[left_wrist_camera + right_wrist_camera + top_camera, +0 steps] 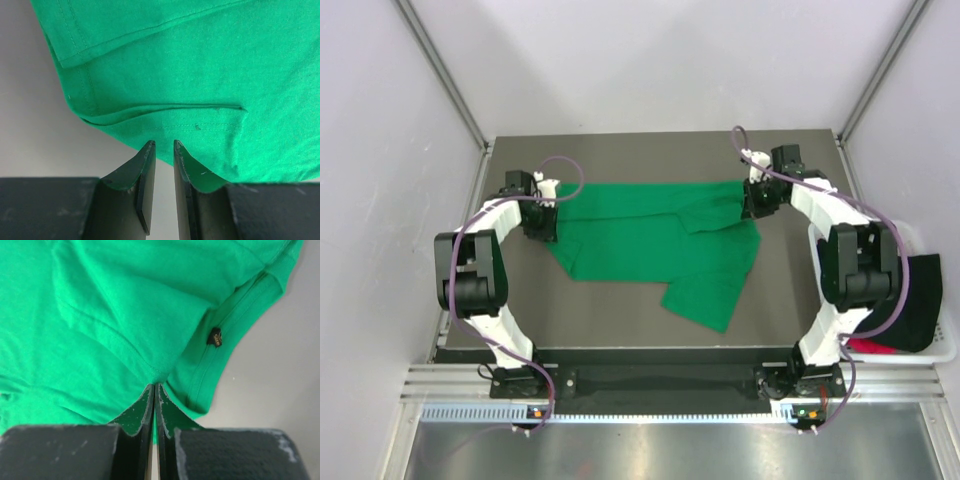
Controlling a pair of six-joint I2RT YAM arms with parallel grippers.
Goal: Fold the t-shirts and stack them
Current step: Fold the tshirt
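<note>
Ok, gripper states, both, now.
Left gripper: open a little, empty, at the edge of the green t-shirt.
Right gripper: shut on the green t-shirt.

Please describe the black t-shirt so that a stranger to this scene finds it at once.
Look off the right edge of the dark table, where a white bin stands beside the right arm. The black t-shirt lies bunched inside it; unlike the red cloth under it and the spread green t-shirt, it is black.
</note>
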